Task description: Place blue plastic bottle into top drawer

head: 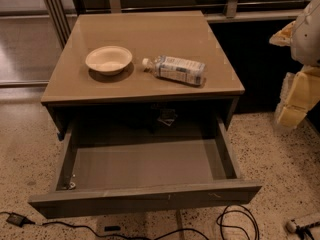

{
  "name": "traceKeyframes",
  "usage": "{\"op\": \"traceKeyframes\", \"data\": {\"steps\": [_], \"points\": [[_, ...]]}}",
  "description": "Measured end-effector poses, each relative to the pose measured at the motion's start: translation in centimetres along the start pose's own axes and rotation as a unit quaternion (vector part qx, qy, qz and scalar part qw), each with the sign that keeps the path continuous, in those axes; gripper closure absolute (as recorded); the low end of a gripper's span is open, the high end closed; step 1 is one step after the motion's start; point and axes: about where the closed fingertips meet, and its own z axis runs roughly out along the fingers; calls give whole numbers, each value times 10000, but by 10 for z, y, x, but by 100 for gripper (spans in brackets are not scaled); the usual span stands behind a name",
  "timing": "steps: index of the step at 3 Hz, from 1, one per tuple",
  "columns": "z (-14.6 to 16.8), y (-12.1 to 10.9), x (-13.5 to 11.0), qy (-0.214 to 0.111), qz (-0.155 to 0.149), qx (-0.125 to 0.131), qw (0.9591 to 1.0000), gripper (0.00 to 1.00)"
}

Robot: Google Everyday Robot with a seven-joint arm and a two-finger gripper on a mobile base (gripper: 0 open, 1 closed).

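Right, status from my end. Bottom of frame: black cables (235,225) trail on the speckled floor (280,156) below the unit. Just above them the top drawer (145,198) stands pulled well out, front panel towards me. Its grey bed looks bare apart from a small bit in its lower-left corner that I can't identify. So I'd call the opening step done.

Mid-frame, on the tan cabinet top (150,31), the blue plastic bottle (177,70) lies on its side right of centre. Its white cap points left at the cream bowl (108,59). The two are near each other, not touching.

The gripper (296,100) sits at the right edge of frame, out beside the cabinet and well apart from the bottle. It carries nothing. It's apart.

My read: we're at the reach-and-pick step, and the grasp has not started. The next move calls for:
- swinging in from the right over the top
- lining the pincer up across the bottle's body, since a lying bottle may roll
- staying clear of the bowl
- then lifting, coming forward past the cabinet's front edge, and lowering into the drawer

Upper frame is just railing and dark glass.
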Motion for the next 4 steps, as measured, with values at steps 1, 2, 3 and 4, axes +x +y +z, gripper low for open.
{"op": "traceKeyframes", "data": {"steps": [1, 2, 3, 4], "points": [[18, -16, -12, -315, -393, 215, 9985, 0], [24, -34, -15, -983, -222, 573, 9933, 0], [43, -51, -3, -1832, 525, 808, 9783, 0], [58, -67, -9, -2491, 882, 853, 9607, 0]]}}
